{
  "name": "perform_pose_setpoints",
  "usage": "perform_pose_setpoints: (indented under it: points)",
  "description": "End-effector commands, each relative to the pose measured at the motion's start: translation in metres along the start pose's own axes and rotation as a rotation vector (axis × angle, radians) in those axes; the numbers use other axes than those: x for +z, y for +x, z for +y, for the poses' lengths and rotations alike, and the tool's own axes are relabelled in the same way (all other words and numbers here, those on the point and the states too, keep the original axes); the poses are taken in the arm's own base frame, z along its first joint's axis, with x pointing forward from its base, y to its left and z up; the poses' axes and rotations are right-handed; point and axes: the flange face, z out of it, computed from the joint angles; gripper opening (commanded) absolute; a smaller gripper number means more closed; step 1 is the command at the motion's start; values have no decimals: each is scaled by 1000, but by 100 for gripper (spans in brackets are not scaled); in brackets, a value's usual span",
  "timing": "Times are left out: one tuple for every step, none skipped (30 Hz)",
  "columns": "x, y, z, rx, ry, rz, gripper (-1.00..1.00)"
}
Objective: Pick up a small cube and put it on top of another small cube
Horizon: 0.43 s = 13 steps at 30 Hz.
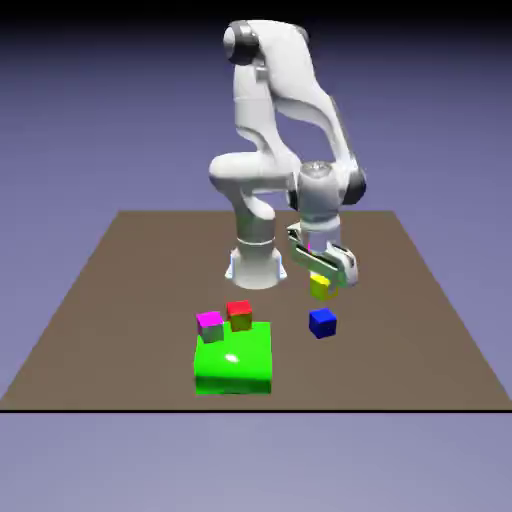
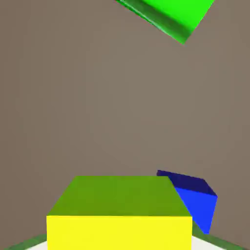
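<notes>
The small yellow cube (image 1: 320, 288) hangs above the table, held in my gripper (image 1: 322, 284), which is shut on it. In the hand view the yellow cube (image 2: 119, 215) fills the bottom middle and hides the fingertips. The small dark blue cube (image 1: 322, 323) rests on the table just below and slightly toward the exterior view's right of the yellow one, apart from it. In the hand view the blue cube (image 2: 195, 197) peeks out behind the yellow cube's right side.
A large green block (image 1: 234, 357) lies at the front, left of the blue cube; its corner shows at the top of the hand view (image 2: 168, 14). A magenta-topped cube (image 1: 210, 324) and a red-topped cube (image 1: 239, 314) stand at its far edge.
</notes>
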Motion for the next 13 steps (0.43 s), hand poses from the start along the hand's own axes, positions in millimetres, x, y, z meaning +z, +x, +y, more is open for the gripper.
perform_pose_setpoints:
  points:
    - [10, 3, 3, -1, -10, 9, -100]
    - [18, 2, 2, -1, -9, 9, -100]
    - [26, 2, 1, -1, -9, 9, -100]
    - [33, 2, 1, -1, -9, 9, -100]
    - [41, 3, 1, -1, -9, 9, -100]
    - [49, 3, 1, -1, -9, 9, -100]
    - [57, 3, 1, -1, -9, 9, -100]
    - [65, 4, 2, -1, -9, 9, -100]
    - [72, 4, 3, -1, -9, 9, -100]
    - [75, 4, 3, -1, -9, 9, -100]
    - [75, 4, 3, -1, -9, 9, 100]
    - [75, 4, 3, -1, -9, 9, 100]
    - [67, 4, 2, -1, -9, 9, 100]
